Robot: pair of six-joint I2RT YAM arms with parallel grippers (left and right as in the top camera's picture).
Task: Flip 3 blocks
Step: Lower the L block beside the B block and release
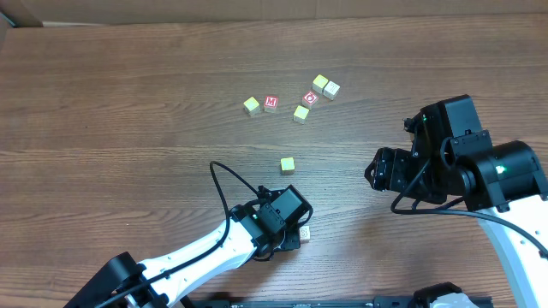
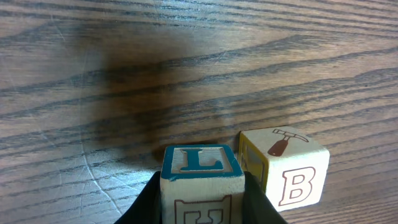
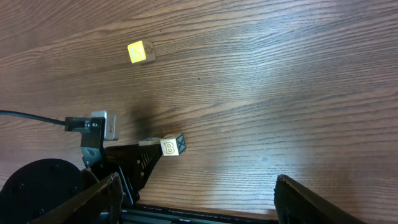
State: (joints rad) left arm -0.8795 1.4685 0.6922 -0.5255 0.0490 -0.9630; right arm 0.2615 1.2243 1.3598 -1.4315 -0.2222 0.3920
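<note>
Overhead, the left arm [image 1: 214, 252] hid nearly all its load. Low over the bench [image 2: 186, 62], the left pincer [image 2: 202, 200] clamped the blue-L block [image 2: 200, 160] just beside the B block [image 2: 292, 177]. The right pincer [image 3: 205, 199] gaped empty, well apart from the B block. The yellow block [image 1: 288, 165] stood beyond the B block, bare bench around.

Left arm [image 1: 205, 255], on the near side of the M cube [image 1: 271, 103]: glossy white link shell, boxy black wrist housing, black joint block at its root. One thin black cable [image 1: 213, 165] loops off the wrist. A small grey camera box [image 3: 104, 124] sits there with a black lead. Left fingers [image 2: 258, 202] matte black.

Right arm [image 1: 467, 154], right of the M cube: white link, rounded black housings, a green light [image 1: 499, 170] glowing on one, black cables beneath. Right fingers [image 3: 317, 202] dark, wedge-shaped.
</note>
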